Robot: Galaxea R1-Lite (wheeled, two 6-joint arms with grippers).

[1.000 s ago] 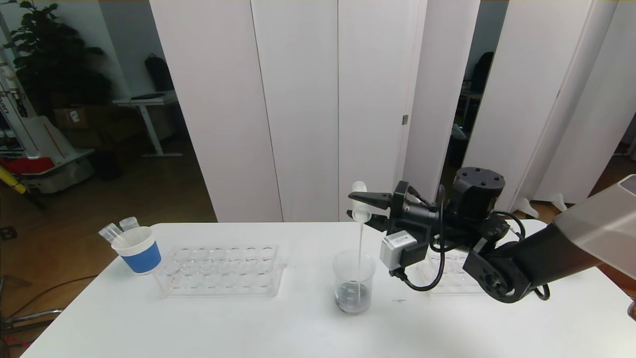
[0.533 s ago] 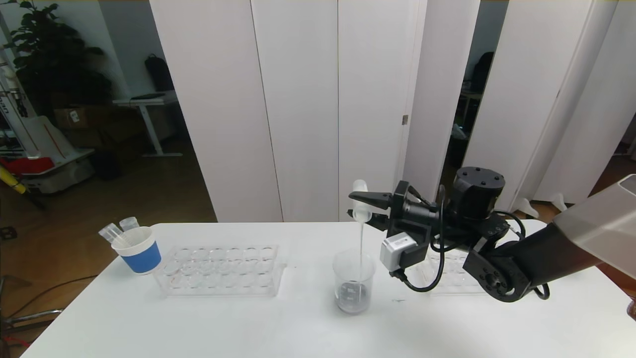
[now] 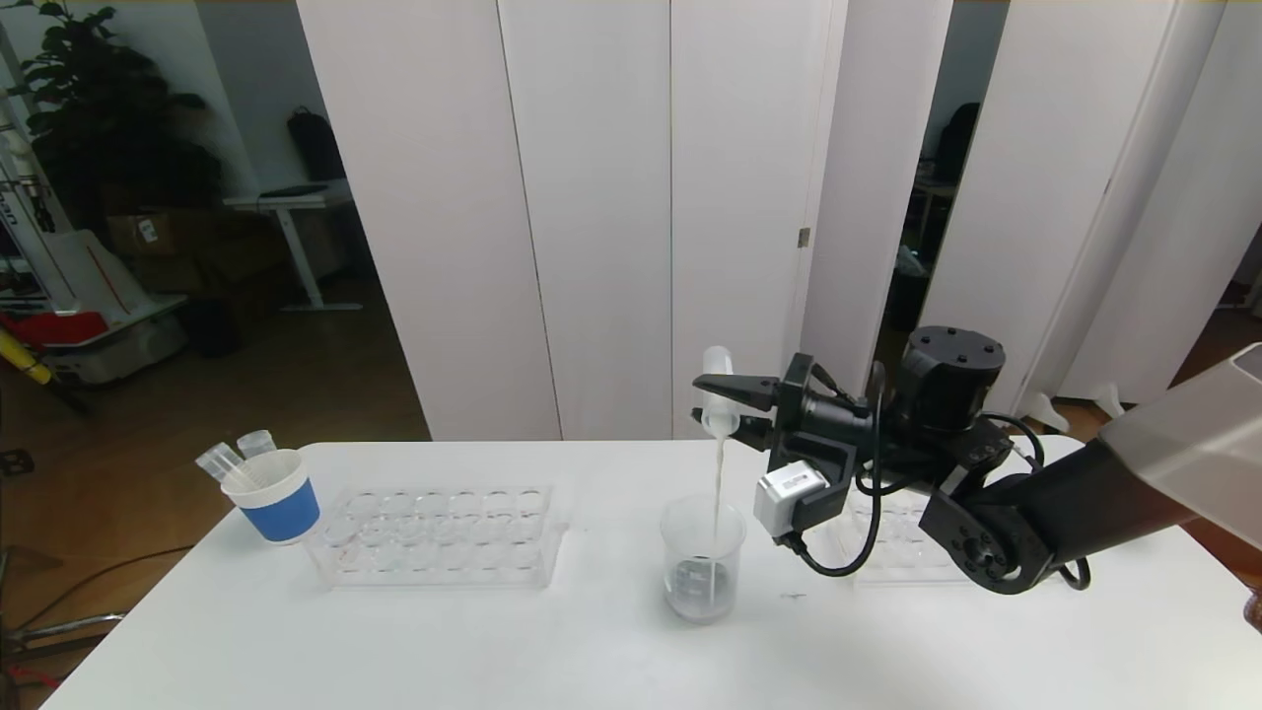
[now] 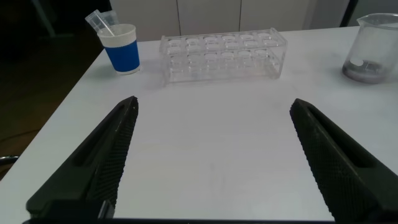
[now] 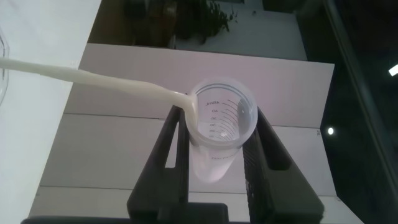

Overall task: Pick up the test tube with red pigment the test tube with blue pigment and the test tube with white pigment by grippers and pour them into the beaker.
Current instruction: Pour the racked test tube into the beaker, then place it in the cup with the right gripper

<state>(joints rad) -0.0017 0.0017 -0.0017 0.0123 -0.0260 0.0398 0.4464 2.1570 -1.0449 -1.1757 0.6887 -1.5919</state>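
My right gripper point(image 3: 723, 399) is shut on the test tube with white pigment point(image 3: 719, 394), held tipped over above the beaker point(image 3: 702, 559). A thin white stream falls from the tube's rim into the beaker, which holds greyish liquid at its bottom. In the right wrist view the tube point(image 5: 217, 134) sits between the two black fingers, with the stream leaving its lip. My left gripper point(image 4: 214, 104) hangs open over bare table, with nothing between its fingers. It does not show in the head view. The test tubes with red pigment and blue pigment are out of view.
A blue-and-white paper cup point(image 3: 276, 498) with two clear tubes stands at the table's left. A clear tube rack point(image 3: 439, 537) lies between the cup and the beaker. A second clear rack point(image 3: 892, 547) sits behind the right arm.
The right gripper has risen slightly with the tube, and the white stream into the beaker has grown a little thicker. The left gripper has not moved.
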